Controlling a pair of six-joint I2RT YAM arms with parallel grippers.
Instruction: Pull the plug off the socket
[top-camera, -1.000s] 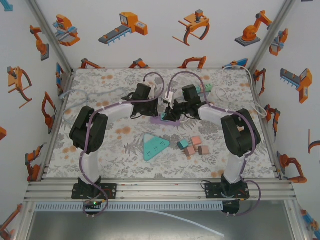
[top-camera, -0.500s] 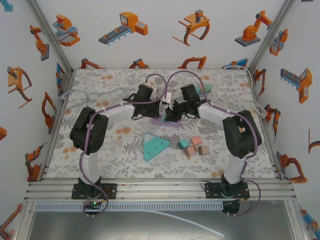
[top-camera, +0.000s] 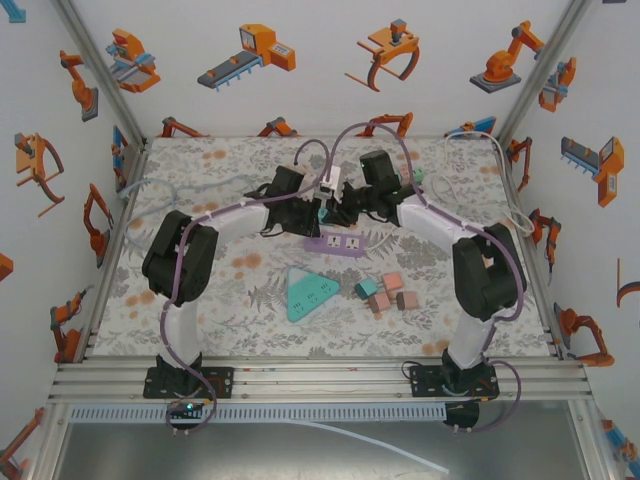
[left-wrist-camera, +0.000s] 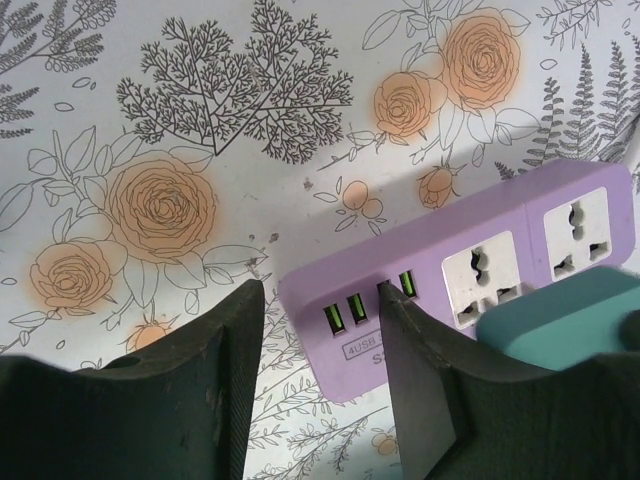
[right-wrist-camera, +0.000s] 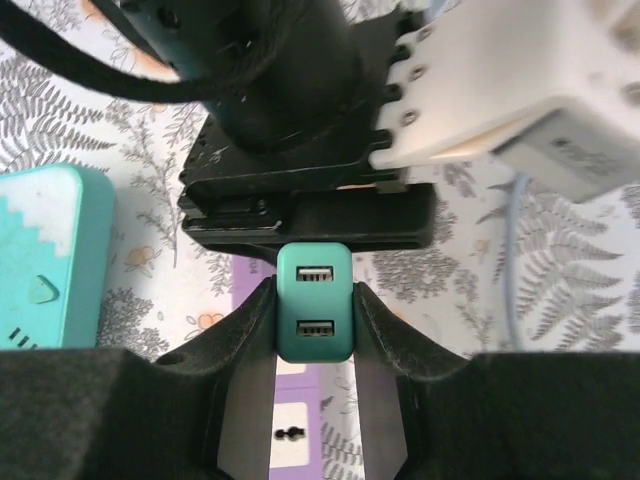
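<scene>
Within right pincer (right-wrist-camera: 314, 298), boxy teal plug (right-wrist-camera: 313, 318)

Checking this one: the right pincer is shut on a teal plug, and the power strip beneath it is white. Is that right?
Not quite. The power strip is purple, not white; the left wrist view shows it plainly. The rest holds: the right pincer is shut on the teal plug.

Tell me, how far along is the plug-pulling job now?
Done, it seems: the teal plug sits raised above the purple power strip, its visible sockets empty. In hand: the right gripper clamps the plug. Remaining: perhaps only setting it down.
</scene>
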